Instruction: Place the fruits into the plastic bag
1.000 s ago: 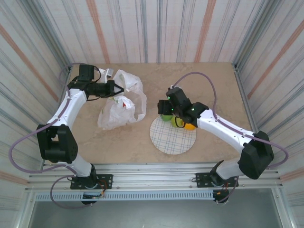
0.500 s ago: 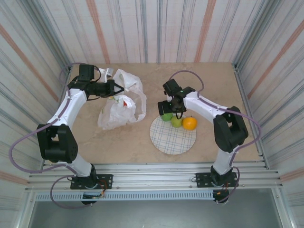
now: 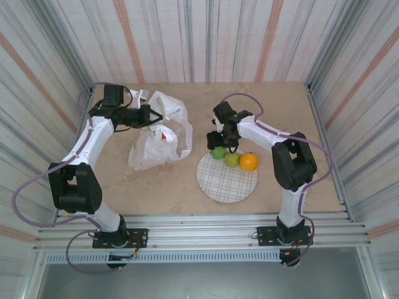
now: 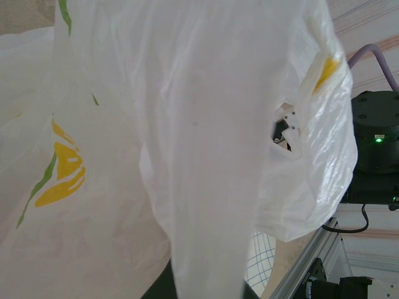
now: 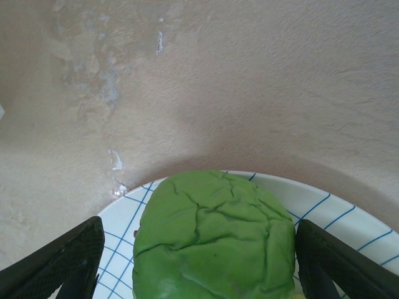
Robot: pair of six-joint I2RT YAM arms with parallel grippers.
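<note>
Plate [image 3: 225, 184]: round, white, grid-lined, on the table [image 3: 280, 112] before the right arm's base. Three fruits sit along its far rim: orange [image 3: 249, 162] at 1 o'clock, green fruit [image 3: 232, 160] at 12, second green fruit [image 3: 218, 152] at 11, each just beside the next. Right gripper [image 3: 219, 143]: low over the second green fruit, jaws apart, black fingers [image 5: 62, 261] flanking it at 3 and 9 o'clock without a firm hold. The skin looks wrinkled and matt; whether it is apple or pear cannot be told. Judged light, slightly yielding and apt to roll, so it is best pinched across the widest middle. Plastic bag [image 3: 156, 146]: at 9 to 10 o'clock from the plate, well apart from it, thin, crinkly, limp and slippery. It would collapse unless held at the handle or the mouth edge. Left gripper [image 3: 151, 117]: farthest item, at the bag's far upper edge, jaws clamped on the film and holding it raised.
</note>
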